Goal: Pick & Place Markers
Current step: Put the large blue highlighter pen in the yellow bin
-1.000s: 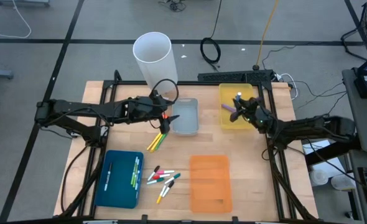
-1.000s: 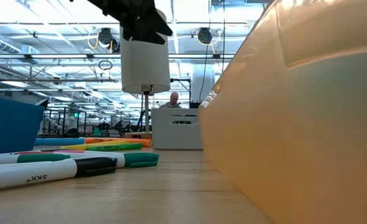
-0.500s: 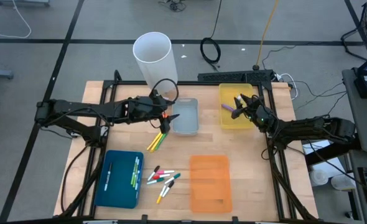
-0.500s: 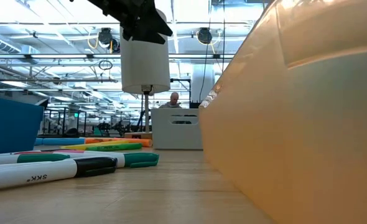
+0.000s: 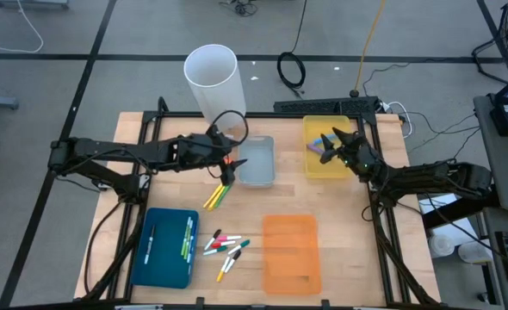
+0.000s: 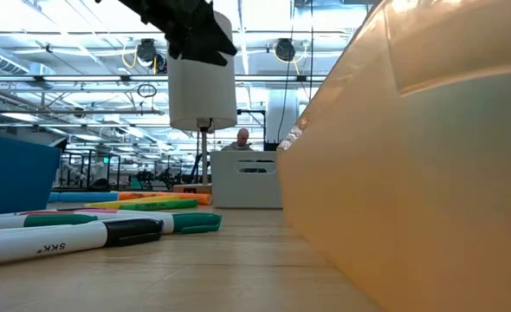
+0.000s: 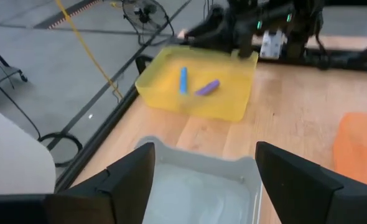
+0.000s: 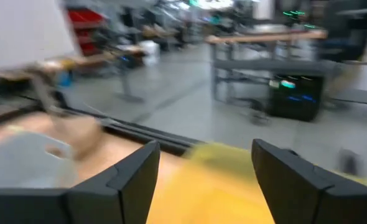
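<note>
Several markers [image 5: 226, 248] lie loose on the wood near the front, and several more [image 5: 217, 196] lie beside the clear tray [image 5: 256, 161]. Others rest in the blue tray [image 5: 166, 247]. A blue marker [image 7: 183, 79] and a purple marker [image 7: 207, 88] lie in the yellow tray [image 5: 327, 164]. My left gripper [image 5: 229, 172] hovers open over the clear tray's left edge [image 7: 196, 193] with nothing between its fingers. My right gripper [image 5: 336, 142] stands open above the yellow tray [image 8: 221, 183] and holds nothing.
A tall white cylinder [image 5: 212, 77] stands at the far edge behind the clear tray. An orange tray [image 5: 291, 252] sits at the front right and fills the right of the low view [image 6: 411, 173]. A person [image 6: 242, 139] shows far behind the table.
My right gripper has opened above the yellow tray. My left arm has kept still over the clear tray.
</note>
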